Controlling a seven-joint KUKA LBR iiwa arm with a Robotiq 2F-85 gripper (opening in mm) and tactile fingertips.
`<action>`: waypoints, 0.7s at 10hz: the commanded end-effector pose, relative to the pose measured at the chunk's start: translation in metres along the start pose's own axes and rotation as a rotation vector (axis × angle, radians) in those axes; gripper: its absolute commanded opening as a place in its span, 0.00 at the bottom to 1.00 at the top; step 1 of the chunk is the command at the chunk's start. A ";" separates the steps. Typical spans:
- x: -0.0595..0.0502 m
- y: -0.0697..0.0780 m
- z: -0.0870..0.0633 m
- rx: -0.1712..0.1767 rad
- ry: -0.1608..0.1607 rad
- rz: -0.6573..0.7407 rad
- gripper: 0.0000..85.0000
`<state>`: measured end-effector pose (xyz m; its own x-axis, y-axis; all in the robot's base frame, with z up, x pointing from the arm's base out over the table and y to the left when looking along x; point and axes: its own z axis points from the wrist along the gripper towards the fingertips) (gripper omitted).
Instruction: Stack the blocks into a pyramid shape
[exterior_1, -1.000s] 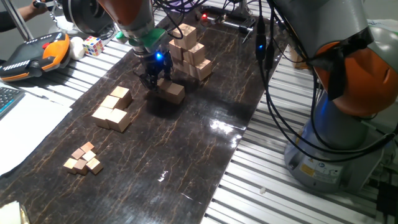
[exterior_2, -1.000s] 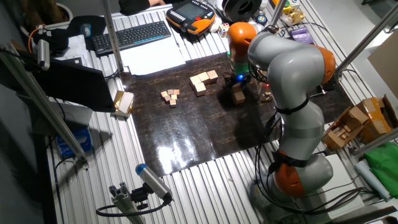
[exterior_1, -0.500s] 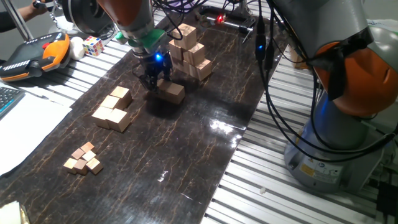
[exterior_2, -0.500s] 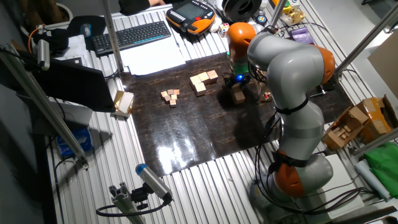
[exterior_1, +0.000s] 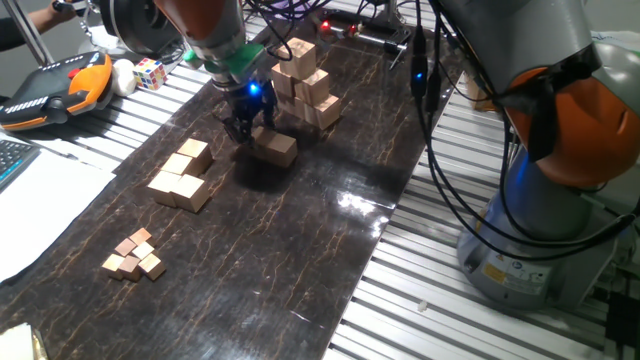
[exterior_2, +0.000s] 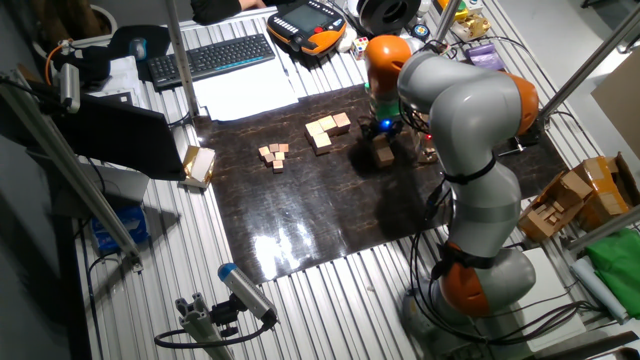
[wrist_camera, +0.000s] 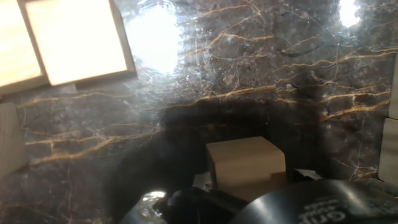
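Observation:
One tan block (exterior_1: 277, 149) lies alone on the dark mat, also seen as the block (exterior_2: 383, 155) and the block (wrist_camera: 244, 159). My gripper (exterior_1: 250, 130) hangs low right behind it. In the hand view the gripper (wrist_camera: 253, 179) has its fingertips on either side of this block with a slim gap each way, so it looks open. Several more blocks (exterior_1: 182, 175) lie in a flat cluster to the left, seen too as the cluster (exterior_2: 325, 130). A pyramid shape of blocks shows behind the gripper.
A taller stack of bigger cubes (exterior_1: 305, 80) stands just behind the gripper. Tiny pinkish cubes (exterior_1: 133, 255) lie at the mat's near left. An orange teach pendant (exterior_1: 50, 90) and a colour cube (exterior_1: 150, 72) sit off the mat at left. The robot base (exterior_1: 540, 200) is at right.

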<state>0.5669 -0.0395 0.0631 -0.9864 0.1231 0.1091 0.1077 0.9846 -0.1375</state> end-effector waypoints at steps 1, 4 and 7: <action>0.000 0.000 -0.002 0.001 0.002 0.000 0.83; -0.006 0.016 -0.033 -0.012 0.034 -0.002 0.84; -0.011 0.057 -0.057 -0.043 0.037 0.033 0.82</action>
<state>0.5911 0.0113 0.1107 -0.9767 0.1634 0.1393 0.1504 0.9836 -0.0991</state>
